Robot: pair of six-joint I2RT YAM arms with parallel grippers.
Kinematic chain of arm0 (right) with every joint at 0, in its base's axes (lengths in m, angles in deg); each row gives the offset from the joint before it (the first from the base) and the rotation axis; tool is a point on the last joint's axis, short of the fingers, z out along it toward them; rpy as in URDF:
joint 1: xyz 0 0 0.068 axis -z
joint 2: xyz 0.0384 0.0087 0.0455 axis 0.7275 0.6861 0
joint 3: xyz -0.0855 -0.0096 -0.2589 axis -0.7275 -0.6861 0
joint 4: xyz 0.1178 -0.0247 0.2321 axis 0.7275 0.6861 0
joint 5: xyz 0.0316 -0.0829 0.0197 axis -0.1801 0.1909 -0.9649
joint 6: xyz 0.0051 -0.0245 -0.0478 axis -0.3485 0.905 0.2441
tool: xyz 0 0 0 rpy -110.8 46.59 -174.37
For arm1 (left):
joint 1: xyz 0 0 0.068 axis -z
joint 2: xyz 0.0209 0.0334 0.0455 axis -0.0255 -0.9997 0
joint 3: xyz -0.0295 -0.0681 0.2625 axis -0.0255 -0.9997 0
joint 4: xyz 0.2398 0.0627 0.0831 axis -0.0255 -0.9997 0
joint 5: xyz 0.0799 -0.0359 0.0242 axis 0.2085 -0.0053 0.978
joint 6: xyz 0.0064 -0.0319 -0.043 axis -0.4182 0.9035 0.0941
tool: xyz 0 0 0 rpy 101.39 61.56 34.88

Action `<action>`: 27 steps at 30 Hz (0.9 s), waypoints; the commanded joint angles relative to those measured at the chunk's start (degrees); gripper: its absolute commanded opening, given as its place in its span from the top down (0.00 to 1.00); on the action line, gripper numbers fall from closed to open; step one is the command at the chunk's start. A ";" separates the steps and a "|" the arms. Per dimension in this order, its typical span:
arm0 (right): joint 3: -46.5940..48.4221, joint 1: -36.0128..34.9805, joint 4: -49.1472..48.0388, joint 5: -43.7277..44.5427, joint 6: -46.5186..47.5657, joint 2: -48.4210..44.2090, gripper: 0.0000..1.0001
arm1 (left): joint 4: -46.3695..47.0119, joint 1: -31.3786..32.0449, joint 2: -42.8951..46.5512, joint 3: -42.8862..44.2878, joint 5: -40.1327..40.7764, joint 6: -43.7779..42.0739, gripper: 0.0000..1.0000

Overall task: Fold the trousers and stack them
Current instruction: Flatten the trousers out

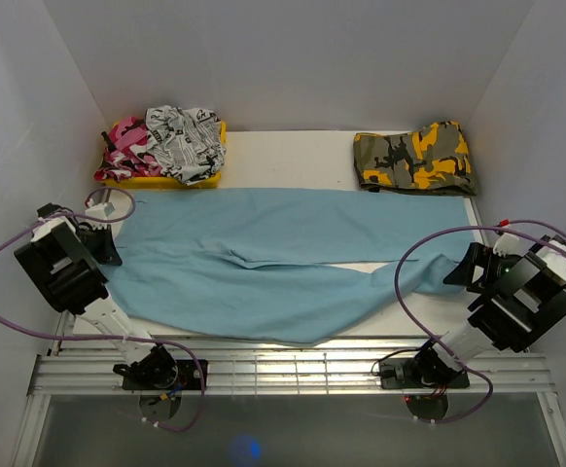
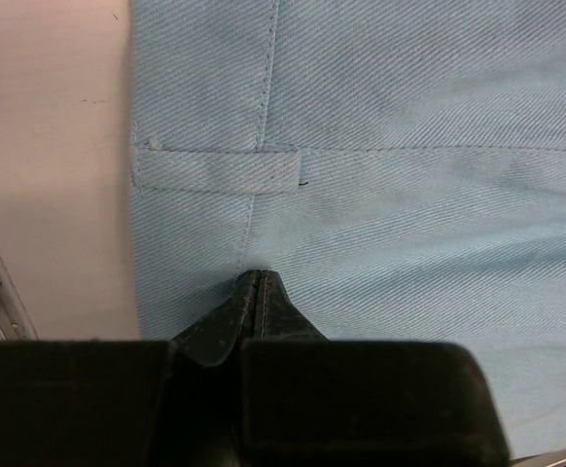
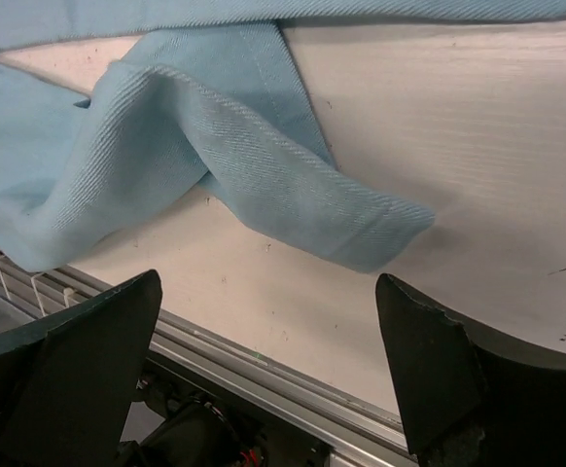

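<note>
Left hand grips light-blue trousers, spread wide, hem twisted.

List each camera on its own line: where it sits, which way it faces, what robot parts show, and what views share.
Top external: above and behind, facing down onto the table and trousers; left arm and right arm show.
Left wrist: faces down at a belt loop; left claw shut.
Right wrist: faces a leg end near the table's edge; right claw open.
Shared: all show the trousers.
</note>
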 commanded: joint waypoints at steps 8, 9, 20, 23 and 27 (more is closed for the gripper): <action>-5.59 0.10 -14.01 -1.51 0.21 2.92 0.05 | -1.17 -0.37 -1.81 3.90 1.27 0.37 0.91; -6.90 0.10 -14.71 0.41 0.74 2.66 0.05 | -1.61 -0.37 -1.99 4.86 1.36 0.37 0.91; -6.42 0.62 -6.75 -6.16 18.03 5.12 0.60 | -2.05 -0.37 -2.26 5.93 1.63 0.90 0.91; 4.89 3.26 4.41 -6.87 22.53 3.63 0.92 | -1.27 -0.37 -1.90 4.96 1.89 0.55 0.91; 20.05 3.17 14.63 2.14 21.86 4.41 0.92 | 0.93 -0.37 -2.43 3.82 3.38 1.07 0.95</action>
